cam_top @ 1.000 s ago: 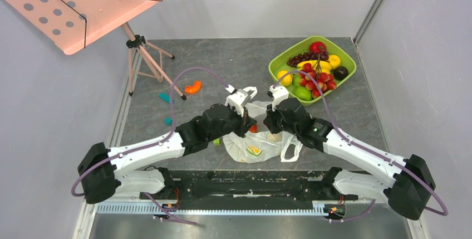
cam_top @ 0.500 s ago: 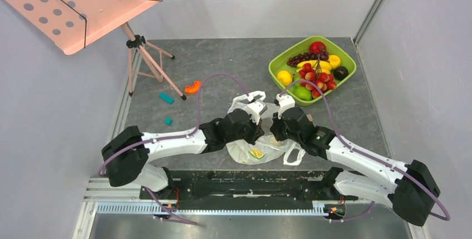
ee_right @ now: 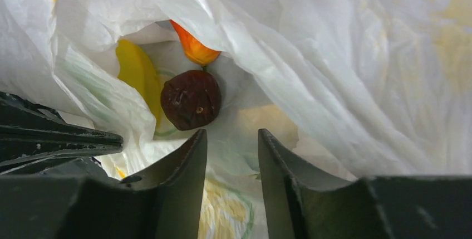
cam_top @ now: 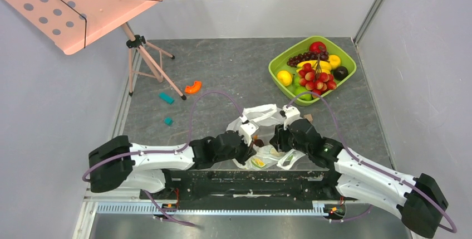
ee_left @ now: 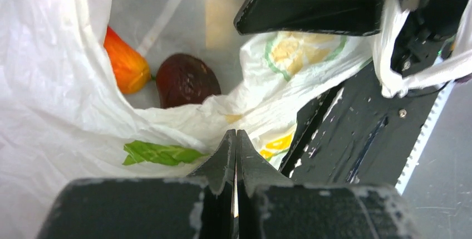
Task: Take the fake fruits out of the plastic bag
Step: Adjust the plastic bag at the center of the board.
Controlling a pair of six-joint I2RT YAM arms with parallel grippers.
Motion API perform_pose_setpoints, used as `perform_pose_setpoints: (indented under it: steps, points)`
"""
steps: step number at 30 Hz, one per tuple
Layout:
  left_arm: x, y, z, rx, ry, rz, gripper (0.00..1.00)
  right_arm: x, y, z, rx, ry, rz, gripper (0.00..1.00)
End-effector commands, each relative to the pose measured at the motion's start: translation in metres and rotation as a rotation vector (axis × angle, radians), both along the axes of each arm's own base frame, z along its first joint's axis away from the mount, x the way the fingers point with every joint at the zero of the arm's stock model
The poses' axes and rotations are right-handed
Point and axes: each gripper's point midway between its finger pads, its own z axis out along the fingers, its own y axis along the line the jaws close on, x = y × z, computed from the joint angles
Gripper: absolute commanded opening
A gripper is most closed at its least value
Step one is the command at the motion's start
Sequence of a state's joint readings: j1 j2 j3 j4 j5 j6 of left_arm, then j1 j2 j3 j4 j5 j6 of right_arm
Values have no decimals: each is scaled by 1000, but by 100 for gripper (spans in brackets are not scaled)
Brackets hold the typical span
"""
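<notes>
The left jaws are pressed together, tip against tip, and nip a fold of the plastic bag [ee_left: 61,111], whose white film shows in the seam between them. Just beyond their tips the bag's mouth gapes. Inside it, ahead and slightly left of the tips, a dark wrinkled fruit [ee_left: 186,80] lies touching an orange-red fruit [ee_left: 127,63].

The right jaws stand a narrow gap apart and hold nothing; only crumpled film lies past the gap. From this side the dark wrinkled fruit [ee_right: 191,100] sits just ahead of the left-hand tip, with the orange-red fruit [ee_right: 193,47] right behind it, partly under a fold.

From above, the bag [cam_top: 264,115] is bunched between the two sets of jaws at the near edge of the counter [cam_top: 222,66]. A green tray [cam_top: 276,61] of fruit lies well beyond the right jaws.
</notes>
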State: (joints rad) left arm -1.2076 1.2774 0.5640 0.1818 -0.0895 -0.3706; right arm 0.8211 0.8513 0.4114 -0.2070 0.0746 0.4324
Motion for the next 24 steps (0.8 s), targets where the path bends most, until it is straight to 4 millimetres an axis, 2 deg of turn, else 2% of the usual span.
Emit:
perform_pose_setpoints:
  steps: [1, 8, 12, 16, 24]
  points:
    - [-8, -6, -9, -19, 14, 25, 2, 0, 4, 5, 56, -21, -9, 46]
    - [-14, 1, -34, 31, 27, 43, 2, 1, 8, 10, 74, -32, 0, 52]
    - [-14, 9, -44, 37, 38, 72, 2, 0, 21, 21, 117, -60, 56, 62]
    - [-17, 12, -53, 40, 53, 77, 2, -6, 39, 27, 144, -67, 147, 66]
    - [-22, 12, -66, 47, 72, 76, 2, -8, 54, 14, 76, -53, 191, 71]
